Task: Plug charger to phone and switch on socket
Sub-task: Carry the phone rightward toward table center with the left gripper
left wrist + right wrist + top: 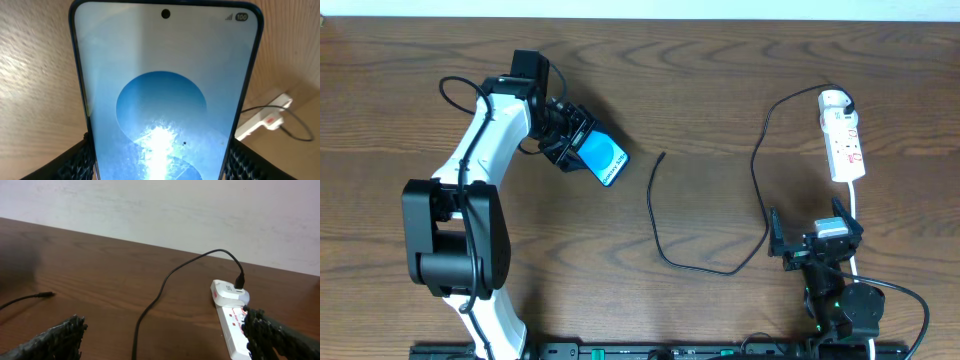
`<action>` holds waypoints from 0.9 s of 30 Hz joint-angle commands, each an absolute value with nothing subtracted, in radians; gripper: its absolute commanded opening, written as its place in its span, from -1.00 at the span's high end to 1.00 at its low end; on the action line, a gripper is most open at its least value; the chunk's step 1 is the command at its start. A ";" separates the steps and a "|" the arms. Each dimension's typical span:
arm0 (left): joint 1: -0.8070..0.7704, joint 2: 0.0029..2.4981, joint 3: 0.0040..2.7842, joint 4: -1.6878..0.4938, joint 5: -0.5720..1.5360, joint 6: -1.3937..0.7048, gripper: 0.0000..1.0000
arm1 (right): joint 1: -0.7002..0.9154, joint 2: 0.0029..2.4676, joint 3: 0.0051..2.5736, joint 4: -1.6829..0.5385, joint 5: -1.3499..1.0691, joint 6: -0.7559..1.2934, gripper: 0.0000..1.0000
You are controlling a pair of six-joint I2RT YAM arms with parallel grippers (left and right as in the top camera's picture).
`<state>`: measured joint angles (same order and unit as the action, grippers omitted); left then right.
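Desk [720, 80]: dark brown wood grain, smooth, low sheen.
Phone [160, 100]: glass screen, glossy, strong glare patch low centre; edge frame dark, smooth.
Socket [844, 148]: white plastic, smooth, slightly glossy.
Charger [655, 215]: thin black cable, matt sheath.
Right hand [165, 332], pads [60, 337]: black, rough, knobbly texture.
Left arm [485, 130]: white smooth shell, black matt joints.
Wall [150, 210]: white, matt.

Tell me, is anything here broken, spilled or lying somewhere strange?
Nothing looks broken or spilled. The one curious sight: the phone sits clamped in the left claw, screen lit, rather than lying free on the table. The charger trails loosely across it, its free tip plugged into nothing.
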<state>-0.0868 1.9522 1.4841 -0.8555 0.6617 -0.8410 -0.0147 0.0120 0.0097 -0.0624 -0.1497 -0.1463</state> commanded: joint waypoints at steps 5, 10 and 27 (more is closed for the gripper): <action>-0.082 1.935 1.488 -0.855 0.753 -0.954 -0.31 | -0.012 0.007 0.006 -0.062 -0.156 -0.136 -0.99; -0.082 1.935 1.488 -0.855 0.779 -1.040 -0.32 | -0.012 0.007 0.006 -0.062 -0.156 -0.136 -0.98; -0.082 1.935 1.488 -0.847 0.866 -1.140 -0.31 | -0.012 0.007 0.006 -0.062 -0.156 -0.136 -0.98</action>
